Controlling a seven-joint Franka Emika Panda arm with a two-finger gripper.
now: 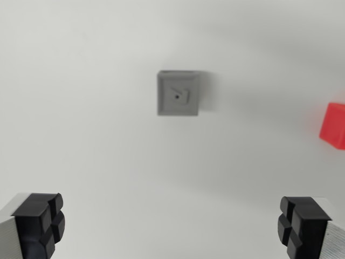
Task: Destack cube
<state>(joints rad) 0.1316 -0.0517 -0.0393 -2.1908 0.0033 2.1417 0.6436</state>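
Wrist view showed the tool (pixel 172 226) spread wide and empty above the desk (pixel 81 108); the gray cube (pixel 178 93) looked light and rigid, best pinched across opposite flat sides.

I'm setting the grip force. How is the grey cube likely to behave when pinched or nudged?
The grey cube looks rigid, with crisp straight edges, so it probably won't deform between the open pincer's pads. Its flat faces suggest it slides, not rolls, on the smooth white table. It appears small and matte, likely light and reasonably grippable, though the blurred view leaves that uncertain.
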